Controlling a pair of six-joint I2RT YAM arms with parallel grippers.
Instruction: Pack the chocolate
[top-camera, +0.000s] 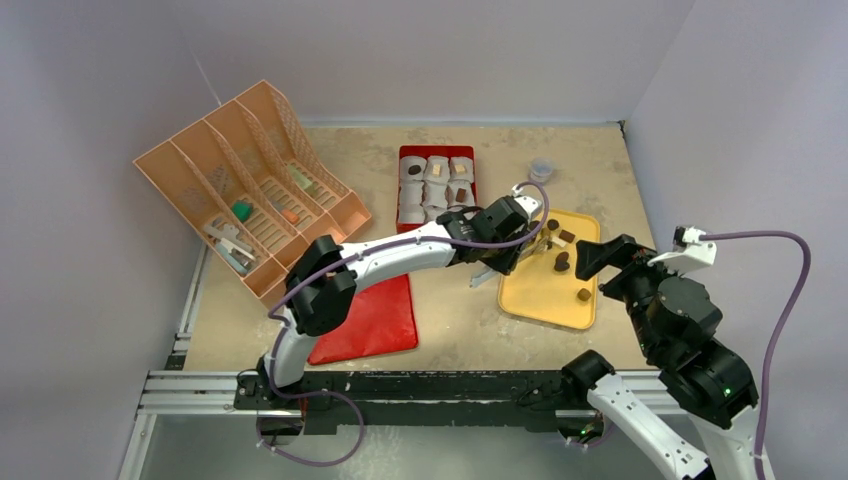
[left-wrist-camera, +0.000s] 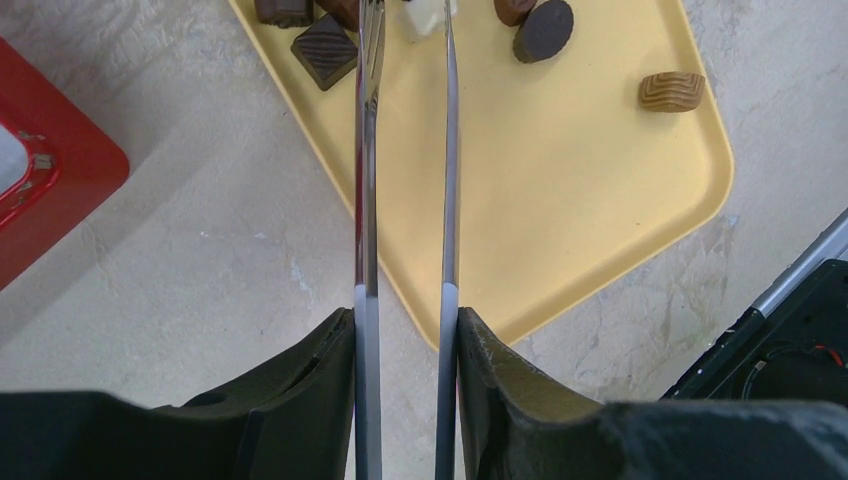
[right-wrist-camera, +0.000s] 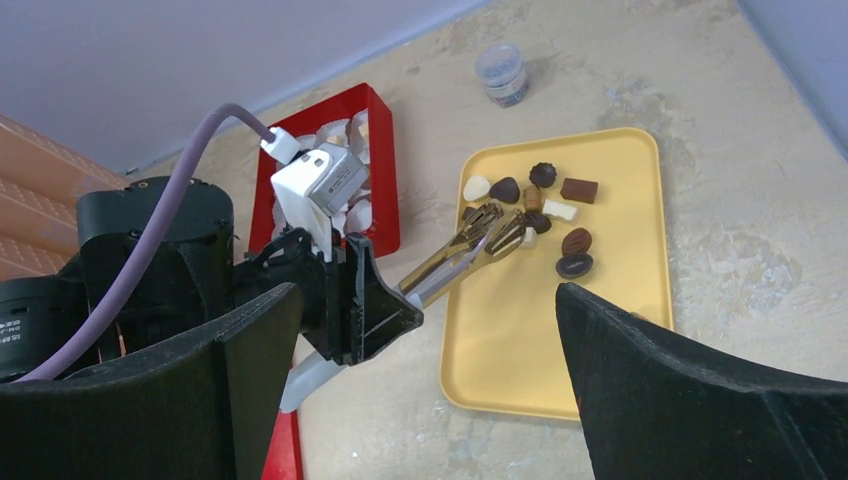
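Left arm: stretched rightward to the tray's (top-camera: 540, 300) left edge. Left gripper (left-wrist-camera: 405, 335) clamped on tongs (left-wrist-camera: 366, 200), tips slightly parted among chocolate (right-wrist-camera: 575, 241) on tray's far half. Right arm: folded at tray's right edge, right gripper (top-camera: 598, 258) spread wide.

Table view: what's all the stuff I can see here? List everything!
Tray: one, yellow, right.
Box: one, red, rear middle.
Cups: several, white, in box.
Chocolates: about a dozen, mostly brown, on tray; some in cups.
Jar: one, grey, rear right.
Organizer: one, peach, rear left.
Mat: one, red, front left.
Tongs: one, metal, held over tray.
Left end effector: one, black, shut on tongs, at tray's left edge.
Right end effector: one, black, open, beside tray.
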